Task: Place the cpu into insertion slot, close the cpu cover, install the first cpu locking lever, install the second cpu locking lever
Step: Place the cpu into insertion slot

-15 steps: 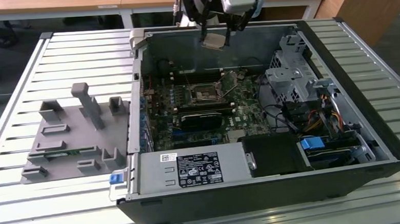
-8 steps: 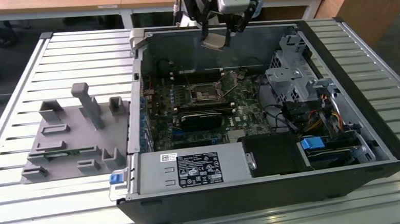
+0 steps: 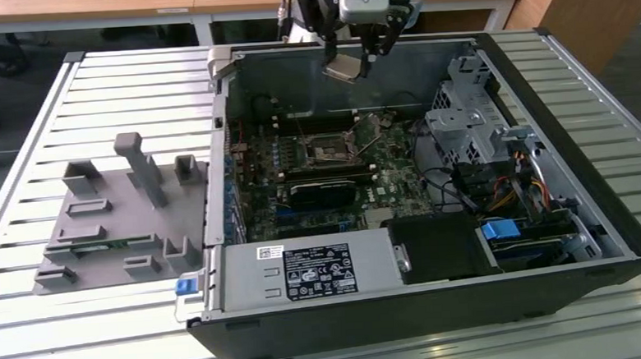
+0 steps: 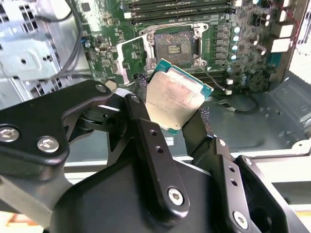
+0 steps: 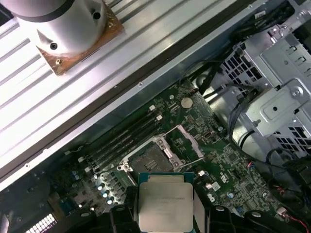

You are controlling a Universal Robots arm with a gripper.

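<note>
On the slatted bench (image 3: 43, 342), a grey moulded fixture (image 3: 115, 231) lies toward the exterior view's left edge, just beside an open computer case (image 3: 416, 314). Above the case's far wall, the gripper (image 3: 347, 67) clamps the cpu (image 3: 343, 70) by two opposite edges, tilted and clear of the motherboard (image 3: 392, 184). Below it the insertion slot (image 3: 324, 146) lies uncovered, its cpu cover (image 4: 127, 44) swung open. A metal drive cage (image 3: 466, 131) stands along the case's right wall.
</note>
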